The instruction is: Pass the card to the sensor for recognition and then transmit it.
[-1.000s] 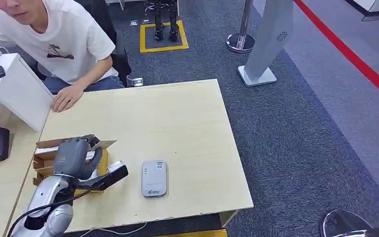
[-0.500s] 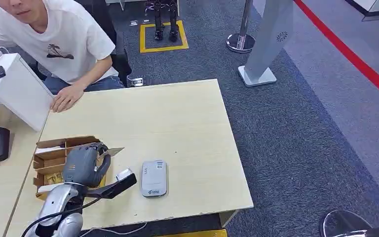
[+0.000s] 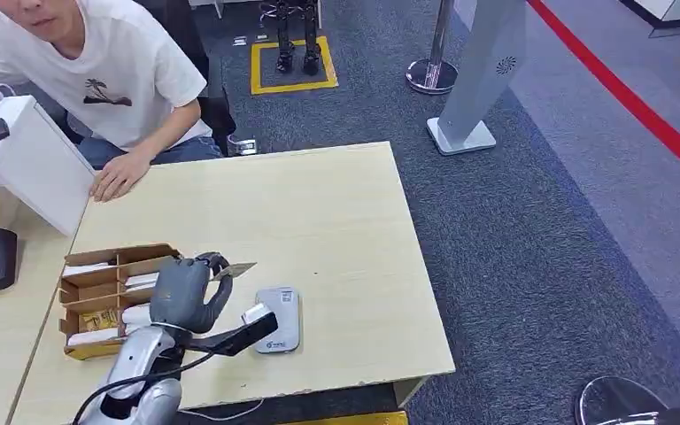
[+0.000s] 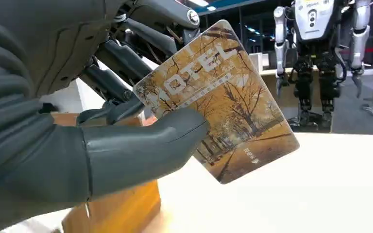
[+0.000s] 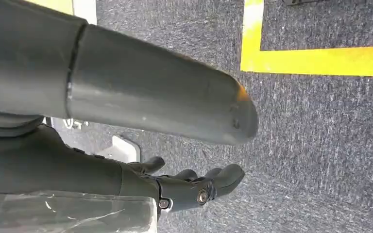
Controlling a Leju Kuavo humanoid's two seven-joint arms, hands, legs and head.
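left hand pinches card thumb-to-fingers, printed face clear, just short of sensor on worktop | edge grip likely leaves card flat for the read | wrist camera arm covers sensor's near corner | right hand hangs over carpet, fingers loosely curled, holding nothing

Card golden autumn-tree print; sensor pale grey; box brown; table light wood

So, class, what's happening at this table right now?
The robot's left hand pinches a hotel card above the wooden table, between the cardboard card box and the grey sensor. The card is not yet over the sensor. A person sits at the far edge, one hand resting on the table.
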